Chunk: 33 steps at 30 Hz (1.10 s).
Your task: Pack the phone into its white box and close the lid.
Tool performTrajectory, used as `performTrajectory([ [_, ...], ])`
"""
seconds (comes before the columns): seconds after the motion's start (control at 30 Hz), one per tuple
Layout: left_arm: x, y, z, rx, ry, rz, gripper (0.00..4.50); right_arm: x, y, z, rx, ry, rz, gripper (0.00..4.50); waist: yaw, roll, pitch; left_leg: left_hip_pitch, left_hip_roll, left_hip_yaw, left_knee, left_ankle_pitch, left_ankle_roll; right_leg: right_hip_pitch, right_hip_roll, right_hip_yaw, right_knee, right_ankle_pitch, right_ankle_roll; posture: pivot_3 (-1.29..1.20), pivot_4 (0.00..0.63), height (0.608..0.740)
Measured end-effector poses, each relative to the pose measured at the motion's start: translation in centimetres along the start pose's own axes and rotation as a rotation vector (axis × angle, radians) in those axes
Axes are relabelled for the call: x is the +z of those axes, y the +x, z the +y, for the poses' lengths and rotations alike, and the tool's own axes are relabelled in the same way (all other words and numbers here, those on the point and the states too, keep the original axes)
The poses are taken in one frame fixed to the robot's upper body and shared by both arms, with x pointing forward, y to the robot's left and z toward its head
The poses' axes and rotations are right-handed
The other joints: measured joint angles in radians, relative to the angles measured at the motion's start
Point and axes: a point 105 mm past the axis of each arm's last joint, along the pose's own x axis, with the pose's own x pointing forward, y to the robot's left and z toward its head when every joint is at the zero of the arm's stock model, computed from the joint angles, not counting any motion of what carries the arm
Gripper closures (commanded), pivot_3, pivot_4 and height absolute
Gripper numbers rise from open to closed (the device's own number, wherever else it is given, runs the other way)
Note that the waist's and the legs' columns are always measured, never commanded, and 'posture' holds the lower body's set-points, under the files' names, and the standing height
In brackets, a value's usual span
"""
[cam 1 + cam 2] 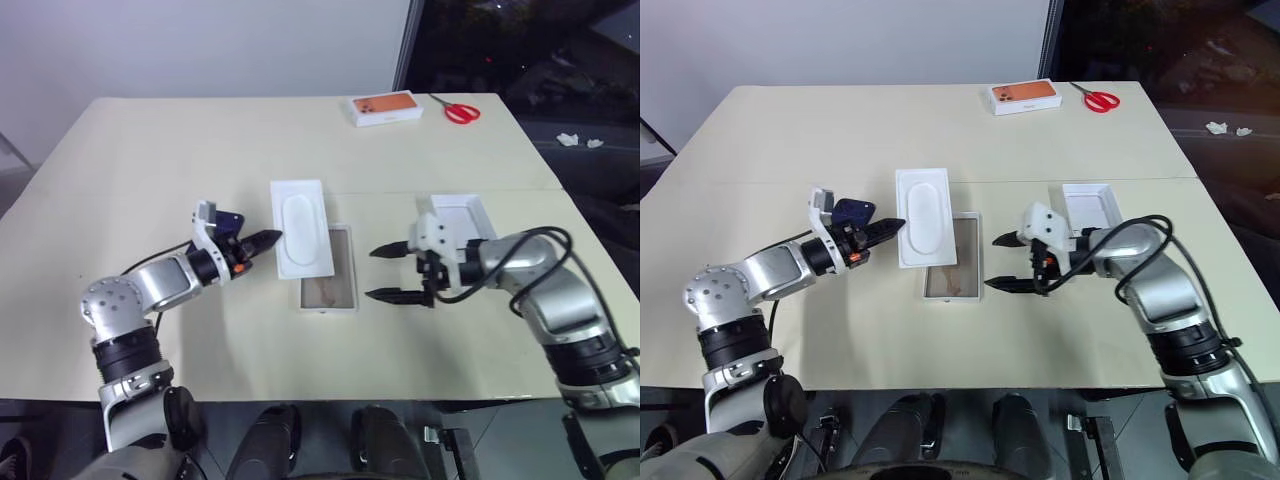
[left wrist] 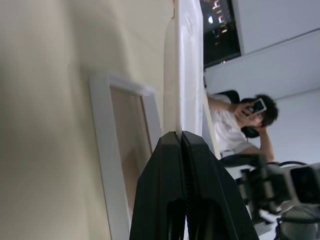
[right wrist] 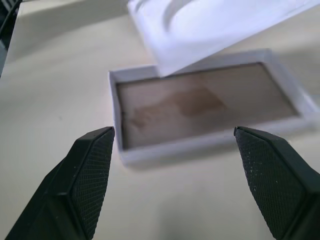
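The white box (image 1: 328,282) lies open at mid-table, its tan floor bare. A thin white insert (image 1: 301,226) with an oval recess is held up in the air, tilted over the box's far left corner. My left gripper (image 1: 276,238) is shut on the insert's left edge, and the left wrist view shows the edge running out of the fingertips (image 2: 179,136). A dark blue slab (image 1: 852,211), apparently the phone, peeks out behind my left wrist, mostly hidden. My right gripper (image 1: 370,273) hangs open just right of the box with nothing between its fingers. The lid (image 1: 462,214) lies white inside up behind my right wrist.
A white box with an orange picture (image 1: 385,108) and red scissors (image 1: 461,110) sit at the table's far right edge. A seated person (image 2: 240,125) appears beyond the table in the left wrist view. The far left of the table (image 1: 150,150) is bare.
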Motion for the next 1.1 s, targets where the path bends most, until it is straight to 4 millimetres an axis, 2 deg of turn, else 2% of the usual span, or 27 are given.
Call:
performTrajectory([
  [0.2, -2.1, 1.2, 0.5, 0.042, 0.015, 0.100, 4.50, -0.6, -0.1, -0.8, -0.053, -0.005, -0.003, 0.51, -0.001, 0.000, 0.000, 0.000, 0.000, 0.000, 0.000, 0.000, -0.001, 0.000, 0.000, 0.000, 0.000, 0.000, 0.000, 0.00, 0.150, 0.740],
  [0.47, -2.6, 1.4, 0.7, 0.061, 0.034, 0.134, 4.50, -0.8, 0.0, -1.3, -0.084, -0.019, -0.004, 0.51, 0.006, 0.000, 0.000, 0.000, 0.000, 0.000, 0.000, 0.001, -0.001, 0.000, 0.000, 0.000, 0.000, 0.000, 0.000, 0.00, 0.150, 0.740],
  [0.57, -2.5, 1.3, 0.8, 0.068, 0.038, 0.131, 3.59, -0.9, 0.0, -1.4, -0.090, -0.018, 0.000, 0.44, 0.007, 0.000, 0.000, 0.000, 0.000, 0.000, 0.000, 0.001, -0.002, 0.000, 0.000, 0.000, 0.000, 0.000, 0.000, 0.00, 0.150, 0.740],
  [0.63, -2.4, 1.3, 0.8, 0.068, 0.038, 0.128, 2.73, -0.9, 0.1, -1.5, -0.092, -0.023, -0.001, 0.44, 0.007, 0.000, 0.000, 0.000, 0.000, 0.000, 0.000, 0.001, -0.002, 0.000, 0.000, 0.000, 0.000, 0.000, 0.000, 0.00, 0.150, 0.740],
  [0.7, -2.4, 1.3, 0.7, 0.061, 0.035, 0.129, 2.73, -0.9, 0.3, -1.5, -0.093, -0.029, -0.004, 0.44, 0.008, 0.000, 0.000, 0.000, 0.000, 0.000, 0.000, 0.001, -0.002, 0.000, 0.000, 0.000, 0.000, 0.000, 0.000, 0.00, 0.150, 0.740],
  [0.73, -2.5, 1.3, 0.6, 0.055, 0.033, 0.130, 2.01, -1.0, 0.4, -1.5, -0.093, -0.028, -0.008, 0.44, 0.008, 0.000, 0.000, 0.000, 0.000, 0.000, 0.000, 0.001, -0.002, 0.000, 0.000, 0.000, 0.000, 0.000, 0.000, 0.00, 0.150, 0.740],
  [0.77, -2.5, 1.3, 0.6, 0.054, 0.033, 0.130, 1.76, -1.0, 0.5, -1.5, -0.092, -0.029, -0.009, 0.44, 0.008, 0.000, 0.000, 0.000, 0.000, 0.000, 0.000, 0.001, -0.002, 0.000, 0.000, 0.000, 0.000, 0.000, 0.000, 0.00, 0.150, 0.740],
  [0.87, -2.5, 1.4, 0.5, 0.049, 0.030, 0.130, 0.38, -0.8, 1.0, -1.4, -0.079, -0.043, -0.008, 0.44, 0.008, 0.000, 0.000, 0.000, 0.000, 0.000, 0.000, 0.002, -0.003, 0.000, 0.000, 0.000, 0.000, 0.000, 0.000, 0.00, 0.150, 0.740],
  [0.9, -2.5, 1.4, 0.5, 0.049, 0.031, 0.131, 0.05, -0.7, 1.1, -1.4, -0.078, -0.048, -0.007, 0.44, 0.008, 0.000, 0.000, 0.000, 0.000, 0.000, 0.000, 0.002, -0.003, 0.000, 0.000, 0.000, 0.000, 0.000, 0.000, 0.00, 0.150, 0.740],
  [1.1, -1.7, 0.5, 0.5, 0.070, 0.072, 0.117, 0.05, -0.8, 1.2, -1.6, -0.081, -0.048, -0.009, 0.44, 0.008, 0.000, 0.000, 0.000, 0.000, 0.000, 0.000, 0.002, -0.003, 0.000, 0.000, 0.000, 0.000, 0.000, 0.000, 0.00, 0.150, 0.740],
])
